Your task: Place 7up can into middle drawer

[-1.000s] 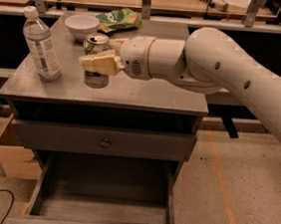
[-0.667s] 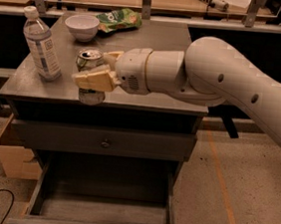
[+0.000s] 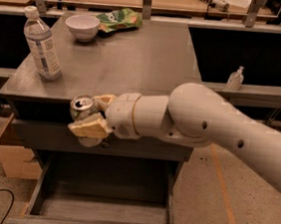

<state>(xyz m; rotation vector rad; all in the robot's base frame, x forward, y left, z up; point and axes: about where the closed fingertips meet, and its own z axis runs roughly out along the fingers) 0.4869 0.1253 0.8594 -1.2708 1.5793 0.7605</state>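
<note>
The 7up can (image 3: 82,107), silvery top with pull tab up, is held upright between the cream fingers (image 3: 89,127) of my gripper (image 3: 93,114). The gripper is shut on the can and holds it in the air just off the front edge of the grey cabinet top, in front of the top drawer front, above the open middle drawer (image 3: 104,210). The drawer is pulled out below, its flat grey floor bare. My white arm reaches in from the right.
On the cabinet top (image 3: 130,63) stand a clear water bottle (image 3: 42,44) at the left, a white bowl (image 3: 82,27) and a green snack bag (image 3: 118,19) at the back. A cardboard box (image 3: 13,156) sits on the floor left of the cabinet.
The gripper has carried the can forward off the cabinet top and down, from beside the bottle to in front of the top drawer front, above the open drawer.
</note>
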